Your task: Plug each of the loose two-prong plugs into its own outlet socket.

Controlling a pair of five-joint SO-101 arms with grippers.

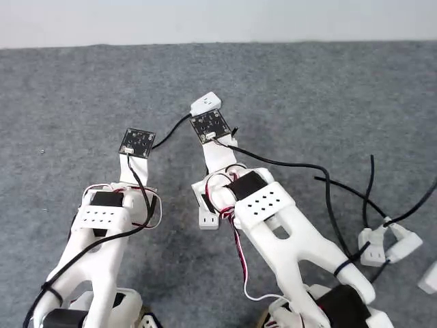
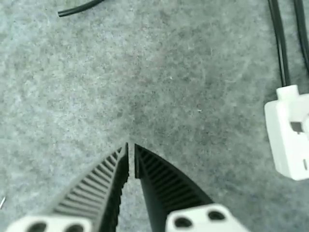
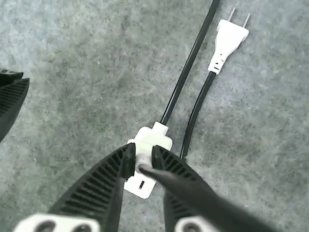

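Right pincer [image 3: 142, 153]: jaws pinching a white plug above the white outlet socket [image 3: 153, 139], with the socket lying flat on the grey carpet [image 3: 72, 72]. Left pincer [image 2: 131, 146]: jaws pressed together on nothing, tips over bare carpet. A white socket block [image 2: 287, 137] lies near it, untouched. I can't tell if it is the same one.

Progress, my read: early. The other two-prong plug [image 3: 230, 39] lies well apart from the socket, prongs bare and pointing away from it, so this pair is not joined. It wants picking up, turning and seating, and the left arm looks free for that.

Around: two black cords [image 3: 191, 58] run side by side between socket and plug and could drag or snag. In the high view, more white connectors [image 1: 374, 249] with cords sit off beside the right arm. I can't tell whether any are mated.
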